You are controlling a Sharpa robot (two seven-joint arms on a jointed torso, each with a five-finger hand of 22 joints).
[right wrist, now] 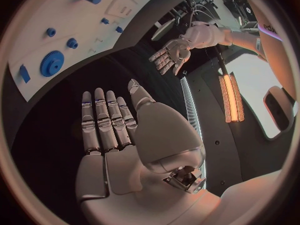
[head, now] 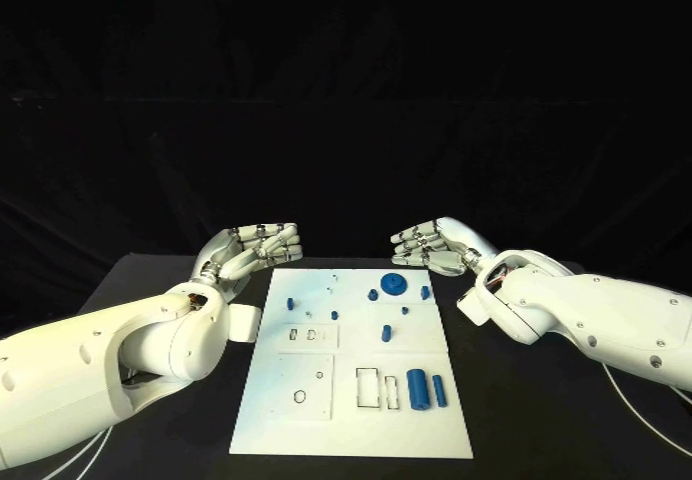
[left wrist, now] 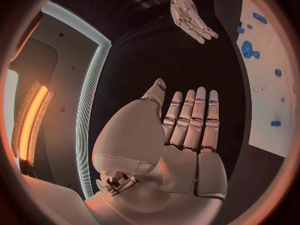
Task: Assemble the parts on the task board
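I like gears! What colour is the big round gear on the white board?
Blue. The gear shows best in the right wrist view.

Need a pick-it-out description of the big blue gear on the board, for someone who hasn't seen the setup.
Start at the white task board in the middle of the black table. Go to its far edge, nearer the right hand. The blue gear lies there: a round toothed disc, the widest blue part, with only small knobs and pegs around it.

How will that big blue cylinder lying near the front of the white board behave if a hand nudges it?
The blue cylinder lies on its side, so it would probably roll sideways on the flat task board. It looks rigid and smooth, possibly slippery for fingers.
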